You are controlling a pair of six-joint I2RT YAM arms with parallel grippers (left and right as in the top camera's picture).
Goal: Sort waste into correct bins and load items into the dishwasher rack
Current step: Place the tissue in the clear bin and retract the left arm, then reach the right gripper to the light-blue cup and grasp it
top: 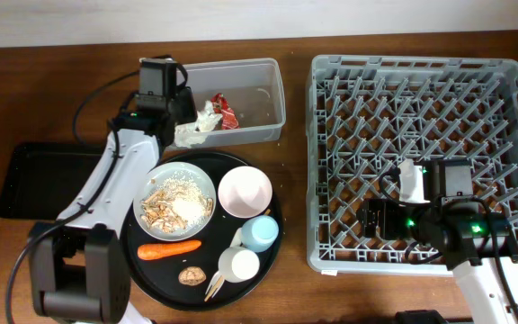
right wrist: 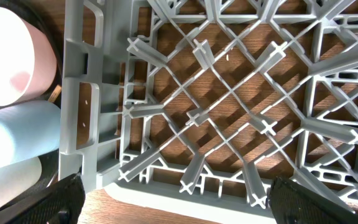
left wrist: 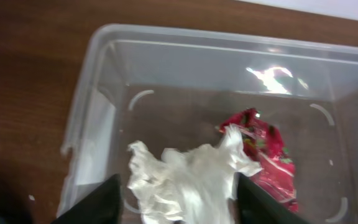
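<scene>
My left gripper (top: pixel 184 123) is open over the left end of the clear tub (top: pixel 261 70). A crumpled white napkin (left wrist: pixel 185 177) lies between its spread fingers (left wrist: pixel 176 186), next to the red-and-silver wrapper (left wrist: pixel 266 149) inside the tub. My right gripper (right wrist: pixel 179 199) is open and empty above the front-left corner of the grey dishwasher rack (top: pixel 421 117). On the round black tray sit the plate of beige scraps (top: pixel 178 200), pinkish bowl (top: pixel 245 192), light blue cup (top: pixel 260 232), white cup (top: pixel 238 265), carrot (top: pixel 168 251), brown lump (top: pixel 192 275) and chopsticks (top: pixel 214 284). No fork shows.
The shallow black rectangular tray (top: pixel 34 180) lies at the far left, partly under my left arm. The round black tray (top: pixel 142 270) sits between it and the rack. The bowl and blue cup also show at the left edge of the right wrist view (right wrist: pixel 11 62).
</scene>
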